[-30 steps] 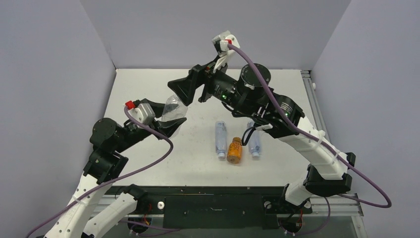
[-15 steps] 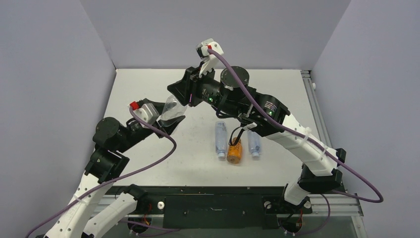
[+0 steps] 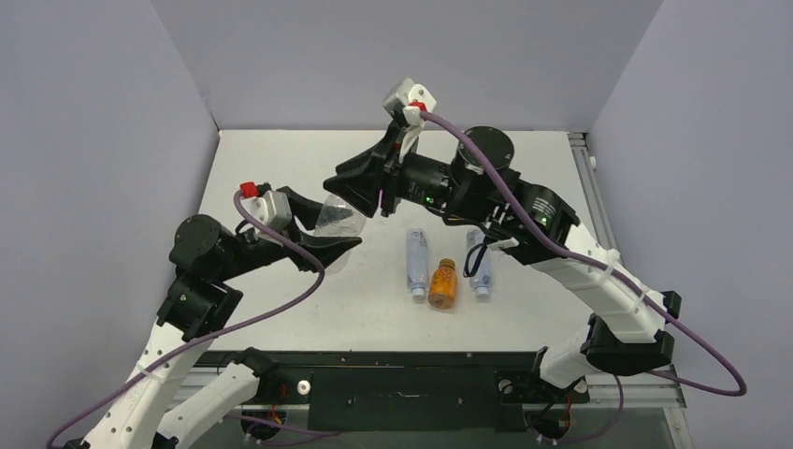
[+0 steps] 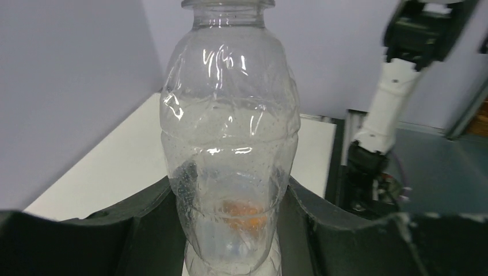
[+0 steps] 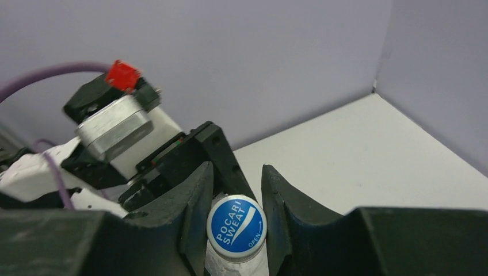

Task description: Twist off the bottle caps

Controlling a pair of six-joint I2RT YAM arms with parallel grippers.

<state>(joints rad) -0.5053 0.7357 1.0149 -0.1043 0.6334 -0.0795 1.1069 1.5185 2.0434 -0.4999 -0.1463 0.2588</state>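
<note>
My left gripper (image 3: 338, 224) (image 4: 230, 230) is shut on the lower body of a clear ribbed bottle (image 3: 329, 218) (image 4: 230, 115) and holds it above the table's left half. The bottle's top runs out of the left wrist view. My right gripper (image 3: 352, 195) (image 5: 236, 225) is shut on that bottle's cap (image 5: 236, 228), which is white with a blue printed top. In the top view the right fingers hide this cap. I cannot tell whether it still sits tight on the neck.
Three small bottles lie side by side mid-table: two clear with blue labels (image 3: 417, 262) (image 3: 481, 268) and a squat orange one (image 3: 443, 285) with a golden-brown cap (image 3: 447, 264). Both clear bottles have white caps (image 3: 417, 293) (image 3: 483, 291). Purple walls enclose the table (image 3: 281, 168).
My right gripper was open a second ago and has closed on the cap, and its wrist has turned. The left gripper with the bottle has shifted slightly towards the near right.
</note>
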